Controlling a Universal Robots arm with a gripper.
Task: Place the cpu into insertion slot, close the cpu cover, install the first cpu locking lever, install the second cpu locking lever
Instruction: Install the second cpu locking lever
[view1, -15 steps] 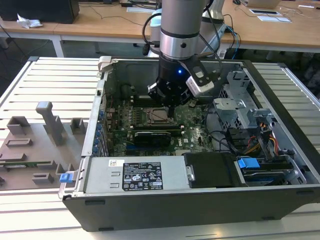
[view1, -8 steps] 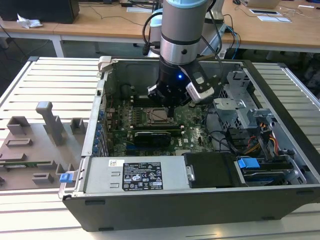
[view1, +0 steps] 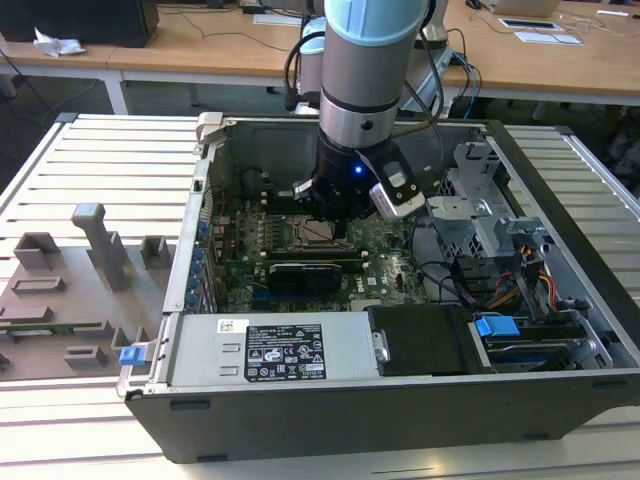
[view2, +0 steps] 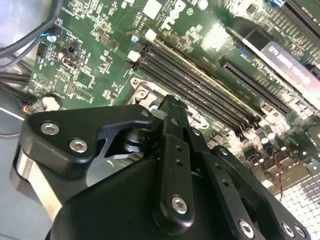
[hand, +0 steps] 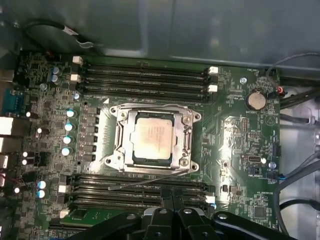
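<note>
Gripper hangs over the green motherboard inside the open computer case, just beside the socket. In the first wrist view the two black fingers sit pressed together, clenched, nothing between them; their tips are over the memory slots next to the socket, beside a thin wire lever lying along that edge. Contact with the lever or board: cannot tell.

The cpu is seated in the insertion slot, mid-board, silver top facing up. The cpu cover lies flat down over it, chip showing through the square window.

Writing: faint print on the chip top, white lettering on the board, a white label on the grey power supply box at the case's near edge — little readable beyond DELL on the board.
</note>
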